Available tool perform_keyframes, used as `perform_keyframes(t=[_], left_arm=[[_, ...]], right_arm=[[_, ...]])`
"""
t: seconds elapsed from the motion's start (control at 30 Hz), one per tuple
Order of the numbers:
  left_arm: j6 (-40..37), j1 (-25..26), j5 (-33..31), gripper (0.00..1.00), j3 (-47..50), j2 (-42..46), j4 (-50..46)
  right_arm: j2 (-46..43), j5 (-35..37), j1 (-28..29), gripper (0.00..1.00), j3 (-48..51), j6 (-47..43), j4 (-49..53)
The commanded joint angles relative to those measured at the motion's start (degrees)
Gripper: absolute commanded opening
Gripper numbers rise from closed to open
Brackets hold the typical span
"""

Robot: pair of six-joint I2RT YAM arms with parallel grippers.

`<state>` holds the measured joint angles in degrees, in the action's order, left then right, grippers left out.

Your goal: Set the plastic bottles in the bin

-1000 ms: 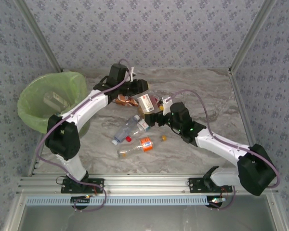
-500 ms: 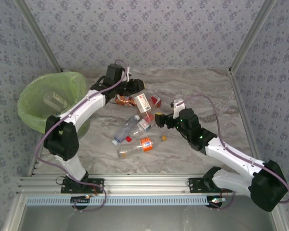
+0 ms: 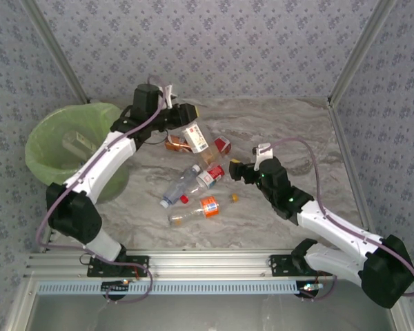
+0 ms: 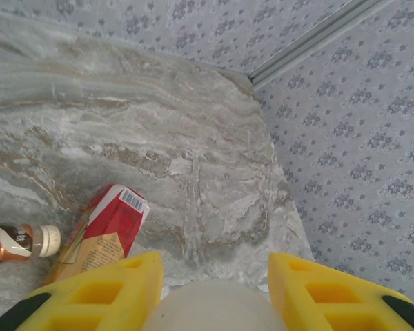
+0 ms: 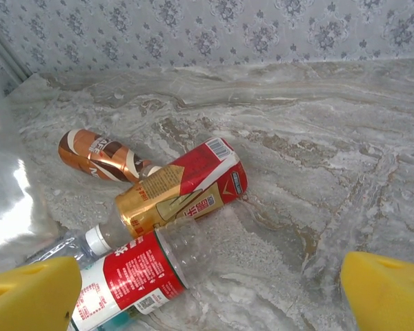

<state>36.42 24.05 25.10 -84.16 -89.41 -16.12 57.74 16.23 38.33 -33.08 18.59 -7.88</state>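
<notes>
The left gripper (image 3: 187,120) pinches a clear, white-labelled bottle (image 3: 195,138) aloft at the pile's twelve o'clock, and the bin (image 3: 40,134) waits at nine. I'd carry it level over the middle of the green liner before letting go. The right gripper (image 5: 210,276), jaws wide and empty, hovers beside a clear red-labelled bottle (image 5: 134,276) at the pile's three o'clock.

Marbled grey tabletop (image 3: 297,131), floral-patterned grey walls (image 3: 214,41), aluminium rail (image 3: 214,261) along near edge
</notes>
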Motion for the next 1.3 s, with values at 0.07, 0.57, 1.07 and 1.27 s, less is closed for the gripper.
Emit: perform_keyframes(t=[0.07,0.57,1.07,1.27], left_arm=[[-3.5,-1.3,-2.6,0.00,-0.5,5.9,-2.0],[-4.2,-9.5,-6.7,0.00,-0.8,17.0,-1.2],[-9.3,-14.2,-22.6,0.00,-0.7,26.3,3.8],[-15.3,-14.5,-36.3,0.00,-0.6,28.2,3.9]], right_arm=[[-1.0,2.9,-0.4,0.99,0.1,1.4,-1.3],[-0.4,4.4,-0.8,0.99,0.9,2.2,-5.4],[2.6,3.4,-1.2,0.98,-0.5,3.4,-5.9],[4.1,1.9,-1.4,0.98,-1.2,3.0,-6.6]])
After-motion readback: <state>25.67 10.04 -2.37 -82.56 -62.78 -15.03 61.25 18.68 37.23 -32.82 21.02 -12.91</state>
